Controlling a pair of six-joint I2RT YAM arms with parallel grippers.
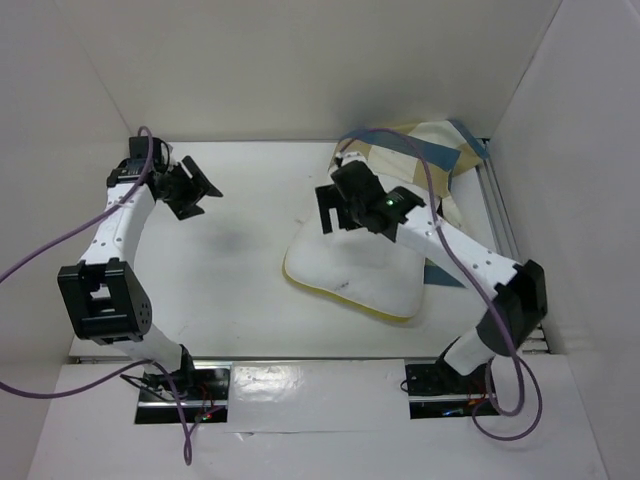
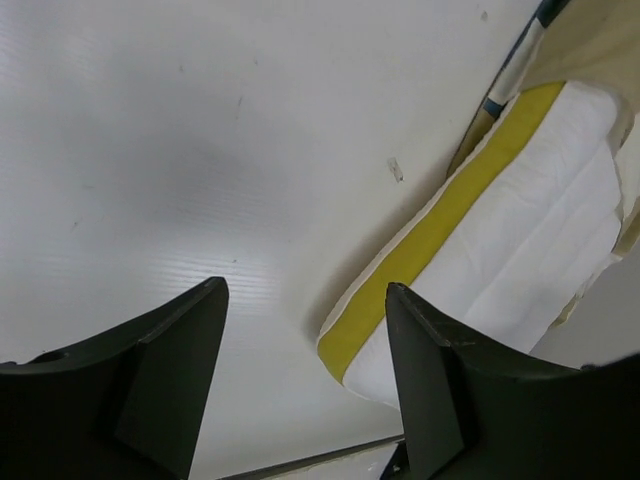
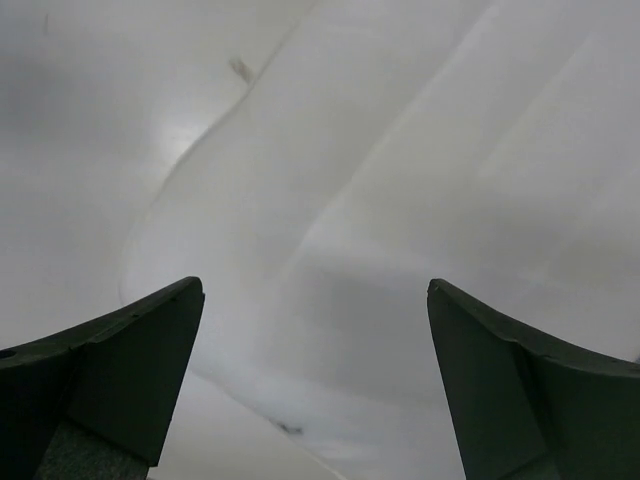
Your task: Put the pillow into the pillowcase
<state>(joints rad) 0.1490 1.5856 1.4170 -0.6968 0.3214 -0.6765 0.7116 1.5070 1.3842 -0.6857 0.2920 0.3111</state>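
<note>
Under right end effector [image 3: 315, 290], jaws wide apart: pillow [image 3: 400, 200] top, visible btwn fingers.

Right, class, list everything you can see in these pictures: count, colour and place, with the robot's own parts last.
pillow: one, white with yellow edge, right half of the table, against the pillowcase
pillowcase: one, blue, tan and cream checked, far right corner
table: one, white, under everything
cables: two, purple, one along each arm
left gripper: one, black, open, above bare table at far left
right gripper: one, black, open, over the pillow
</note>
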